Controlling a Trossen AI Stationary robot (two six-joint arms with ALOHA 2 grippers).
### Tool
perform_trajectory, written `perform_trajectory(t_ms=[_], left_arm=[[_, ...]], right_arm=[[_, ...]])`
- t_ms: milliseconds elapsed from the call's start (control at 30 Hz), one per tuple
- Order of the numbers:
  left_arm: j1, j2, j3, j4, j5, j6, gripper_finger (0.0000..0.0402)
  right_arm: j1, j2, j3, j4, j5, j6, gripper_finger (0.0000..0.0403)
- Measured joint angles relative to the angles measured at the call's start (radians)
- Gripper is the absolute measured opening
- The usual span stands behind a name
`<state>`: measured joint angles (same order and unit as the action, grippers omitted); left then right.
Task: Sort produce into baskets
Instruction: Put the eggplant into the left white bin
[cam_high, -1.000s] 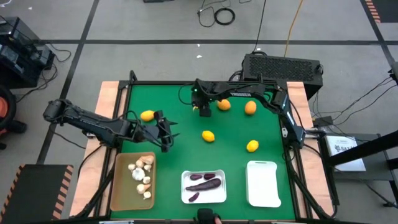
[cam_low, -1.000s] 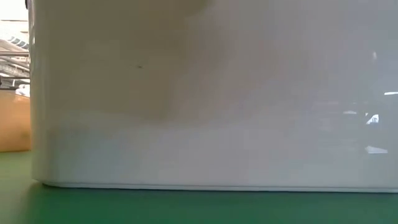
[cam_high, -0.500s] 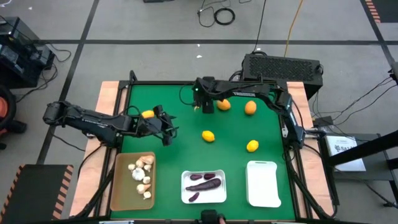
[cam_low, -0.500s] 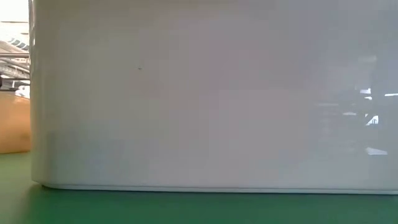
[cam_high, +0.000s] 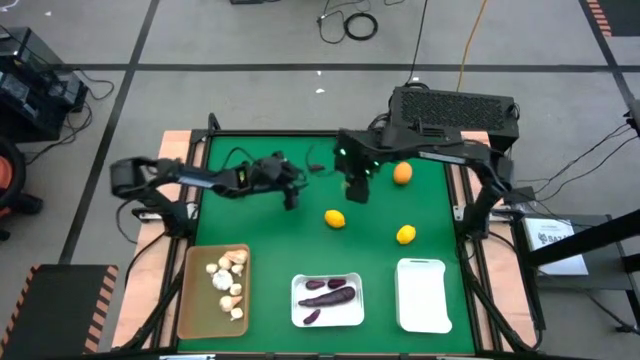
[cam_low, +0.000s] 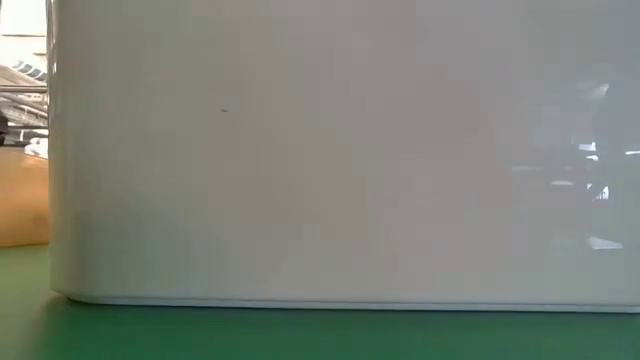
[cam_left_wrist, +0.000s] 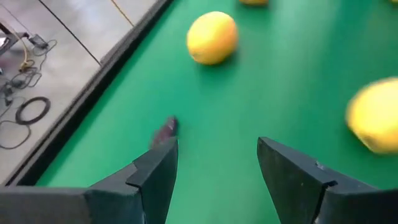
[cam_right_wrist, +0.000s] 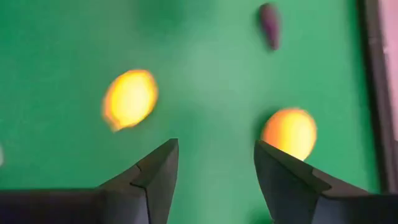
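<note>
Twice saw jaws standing wide and empty: left gripper (cam_high: 291, 196) upper centre, right gripper (cam_high: 357, 190) just beside. Judged best to centre over orange citrus (cam_high: 402, 173), farther right, descend straight, close gently against rolling, then carry to white basket (cam_high: 422, 296), lower right.

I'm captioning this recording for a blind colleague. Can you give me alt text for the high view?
Seen from above, the left gripper and right gripper, both open and empty, hover over a green table where five loose citrus fruits remain. Along the near edge, a tan tray holds whitish bulbs, a white tray purple pieces, and another white tray is empty.
</note>
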<state>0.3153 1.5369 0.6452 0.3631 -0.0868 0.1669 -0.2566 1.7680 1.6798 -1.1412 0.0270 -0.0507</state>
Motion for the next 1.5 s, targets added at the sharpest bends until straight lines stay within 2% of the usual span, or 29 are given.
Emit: perform_trajectory(t_ms=[167,300,433,633,733,933,1100,1267,1500], left_arm=[[0.075,0.091,0.085,0.016,0.03,-0.003,0.0229],[0.113,0.135,0.2,-0.153,0.049,-0.03,0.0247],[0.154,0.192,0.351,-0.391,0.133,-0.037,0.0281],[0.164,0.311,0.497,-0.531,0.146,0.052,0.032],[0.169,0.381,0.559,-0.598,0.146,0.082,0.0322],[0.199,0.492,0.692,-0.724,0.146,0.057,0.0322],[0.218,0.552,0.761,-0.809,0.157,0.016,0.0322],[0.218,0.567,0.784,-0.831,0.147,-0.002,0.0299],[0.219,0.568,0.784,-0.825,0.158,-0.031,0.0214]], right_arm=[[0.117,-0.101,-0.03,-0.048,0.035,0.065,0.02],[0.205,-0.194,-0.108,-0.036,0.085,0.118,0.02],[0.274,-0.289,-0.226,0.018,0.169,0.184,0.02],[0.332,-0.43,-0.438,0.177,0.207,0.255,0.02],[0.36,-0.5,-0.551,0.276,0.21,0.304,0.02],[0.413,-0.612,-0.774,0.618,0.215,0.308,0.02],[0.43,-0.66,-0.887,0.757,0.221,0.3,0.02],[0.433,-0.675,-0.9,0.766,0.263,0.267,0.02],[0.433,-0.683,-0.899,0.779,0.268,0.236,0.02]])
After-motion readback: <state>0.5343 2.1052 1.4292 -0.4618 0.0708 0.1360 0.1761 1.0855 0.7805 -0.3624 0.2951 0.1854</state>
